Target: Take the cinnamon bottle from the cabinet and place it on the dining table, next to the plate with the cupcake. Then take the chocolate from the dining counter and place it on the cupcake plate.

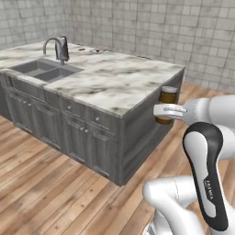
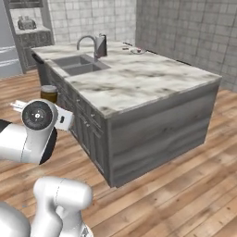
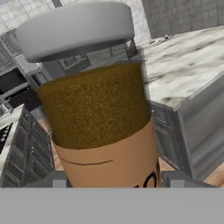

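Note:
The cinnamon bottle (image 1: pixel 167 103) is a brown jar with a pale lid and tan label, held upright in my gripper (image 1: pixel 166 110), which is shut on it beside the near right corner of the island. From the right base camera the cinnamon bottle (image 2: pixel 48 93) peeks above my wrist. In the hand view the cinnamon bottle (image 3: pixel 98 113) stands close between my fingers (image 3: pixel 52 180). Far back on the marble island top (image 1: pixel 114 78) lies a small plate (image 1: pixel 97 51), too small to make out its contents; the same plate (image 2: pixel 137 51) shows from the right.
The grey island has a sink (image 1: pixel 43 69) with a tall faucet (image 1: pixel 58 48) at its left end and cabinet doors (image 1: pixel 78 137) along its front. Wood floor (image 1: pixel 55 193) surrounds it. A tiled wall (image 1: pixel 183 27) runs behind. A toaster (image 2: pixel 27 23) sits on a distant shelf.

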Tool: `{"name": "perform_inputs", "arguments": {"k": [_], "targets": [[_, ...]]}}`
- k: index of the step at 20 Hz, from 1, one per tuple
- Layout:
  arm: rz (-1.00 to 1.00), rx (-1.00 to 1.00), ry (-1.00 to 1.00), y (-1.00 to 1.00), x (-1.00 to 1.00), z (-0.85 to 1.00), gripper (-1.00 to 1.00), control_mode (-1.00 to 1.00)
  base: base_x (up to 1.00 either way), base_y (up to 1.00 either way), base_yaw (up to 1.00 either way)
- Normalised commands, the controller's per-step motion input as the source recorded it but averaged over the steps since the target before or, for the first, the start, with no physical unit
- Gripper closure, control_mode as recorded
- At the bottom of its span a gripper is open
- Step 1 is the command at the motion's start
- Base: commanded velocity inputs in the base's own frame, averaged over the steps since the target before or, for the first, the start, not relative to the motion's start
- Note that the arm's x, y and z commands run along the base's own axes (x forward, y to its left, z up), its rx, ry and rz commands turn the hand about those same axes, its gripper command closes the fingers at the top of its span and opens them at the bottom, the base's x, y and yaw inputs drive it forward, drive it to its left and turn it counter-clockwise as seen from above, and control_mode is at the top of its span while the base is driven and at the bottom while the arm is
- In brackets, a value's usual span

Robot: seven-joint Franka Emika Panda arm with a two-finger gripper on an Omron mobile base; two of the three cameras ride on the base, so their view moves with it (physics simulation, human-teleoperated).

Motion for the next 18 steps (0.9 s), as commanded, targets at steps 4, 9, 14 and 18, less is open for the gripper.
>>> {"name": "perform_inputs", "arguments": {"k": [4,9,14,18], "targets": [[0.0,0.0,0.0,0.0,0.0,0.0,1.0,1.0,0.86,-0.39,0.01],[0.0,0.0,0.0,0.0,0.0,0.0,1.0,1.0,0.84,-0.42,0.01],[0.0,0.0,0.0,0.0,0.0,0.0,1.0,1.0,0.84,-0.42,0.01],[0.0,0.0,0.0,0.0,0.0,0.0,1.0,1.0,0.84,-0.4,0.03]]}}
